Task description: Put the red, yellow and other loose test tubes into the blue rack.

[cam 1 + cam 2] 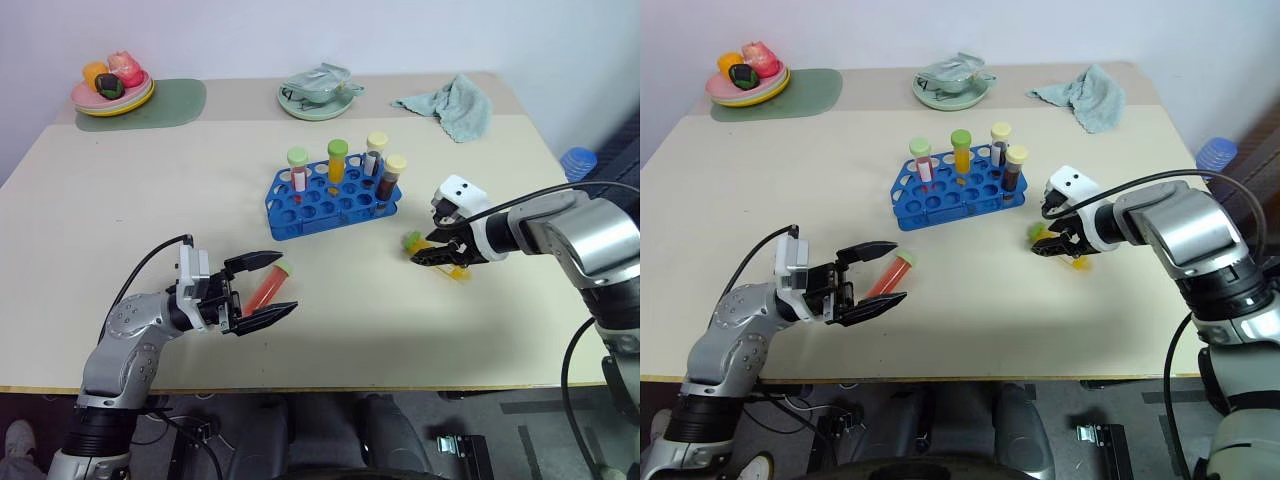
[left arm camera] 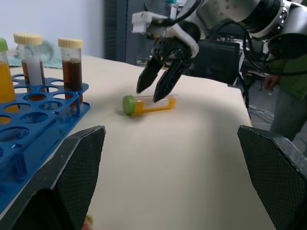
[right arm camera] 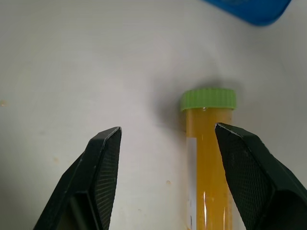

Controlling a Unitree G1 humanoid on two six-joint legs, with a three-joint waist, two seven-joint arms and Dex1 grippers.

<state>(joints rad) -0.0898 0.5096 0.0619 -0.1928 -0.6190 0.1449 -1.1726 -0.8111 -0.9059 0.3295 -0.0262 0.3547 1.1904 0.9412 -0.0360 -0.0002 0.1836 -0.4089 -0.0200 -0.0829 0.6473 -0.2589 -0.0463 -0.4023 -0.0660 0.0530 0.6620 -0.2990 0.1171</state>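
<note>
Beside the blue plastic rack (image 1: 333, 201), the right gripper (image 1: 432, 252) hovers part-open over a green-capped yellow tube (image 3: 208, 143); the left gripper (image 1: 268, 286), spread wide, straddles a red tube (image 1: 268, 286).

A plate of toy fruit (image 1: 112, 88) sits on a green mat (image 1: 160, 104) at the tabletop's far left corner, a pale green dish (image 1: 317, 100) (crumpled packaging inside) mid far edge, a teal cloth (image 1: 452, 106) toward the far right corner.
</note>
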